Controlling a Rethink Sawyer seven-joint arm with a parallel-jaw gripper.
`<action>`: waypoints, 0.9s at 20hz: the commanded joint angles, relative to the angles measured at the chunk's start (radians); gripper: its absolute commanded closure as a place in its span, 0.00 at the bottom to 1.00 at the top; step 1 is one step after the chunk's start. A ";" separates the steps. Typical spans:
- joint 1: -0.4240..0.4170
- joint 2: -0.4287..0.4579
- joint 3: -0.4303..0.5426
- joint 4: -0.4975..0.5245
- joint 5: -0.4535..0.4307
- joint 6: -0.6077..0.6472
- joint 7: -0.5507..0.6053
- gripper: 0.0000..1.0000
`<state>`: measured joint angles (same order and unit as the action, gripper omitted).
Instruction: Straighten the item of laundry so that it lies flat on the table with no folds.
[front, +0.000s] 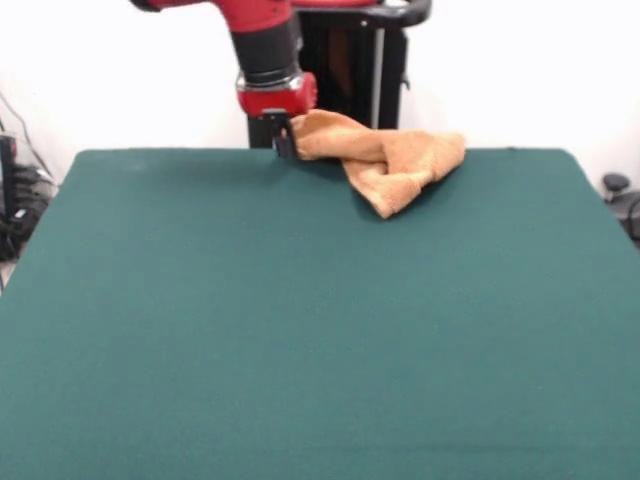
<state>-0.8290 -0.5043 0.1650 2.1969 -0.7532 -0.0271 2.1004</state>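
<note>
The item of laundry (385, 155), an orange-tan towel, lies bunched and twisted at the far edge of the dark green table (300, 320), right of centre. Its left end is lifted off the table and pinched in my gripper (284, 146), which hangs from the red and black arm at the table's far edge. The gripper is shut on that corner of the towel. The towel's right part rests on the table in crossed folds.
Black pedestal parts (370, 70) rise right behind the towel. Cables and dark gear (15, 200) sit off the table's left side, and a dark object (620, 195) off its right side.
</note>
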 joint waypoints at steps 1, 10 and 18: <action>-0.020 0.002 0.182 -0.153 -0.080 0.138 -0.153 1.00; -0.118 -0.017 0.265 -0.168 -0.150 0.225 -0.198 1.00; -0.207 -0.041 0.383 -0.231 -0.144 0.455 -0.404 0.00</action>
<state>-1.0254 -0.5313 0.3742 2.1403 -0.8640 0.2145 2.0706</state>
